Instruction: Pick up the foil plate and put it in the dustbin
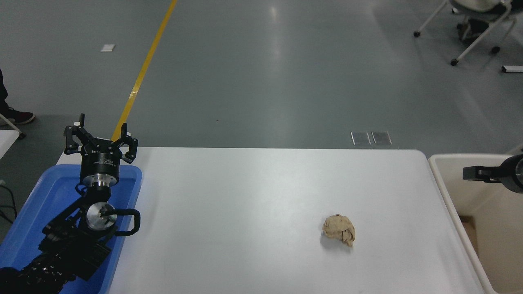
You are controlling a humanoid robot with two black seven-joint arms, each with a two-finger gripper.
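The foil plate is out of view. The cream dustbin (457, 157) stands off the table's right end, and its plain inner walls and a brown cardboard piece show. My right gripper (470, 173) reaches in from the right edge, hanging over the dustbin's opening and pointing left with nothing seen in it. Most of it is cut off by the picture's edge. My left gripper (100, 132) is parked at the lower left above the far end of the blue tray, open and empty.
A crumpled brown paper ball (338, 229) lies on the white table (253, 196), right of its middle. The shallow blue tray (45, 196) sits at the left end under the left arm. A wheeled chair (478, 24) stands far back right, and a person's shoe (18, 117) shows at the left edge.
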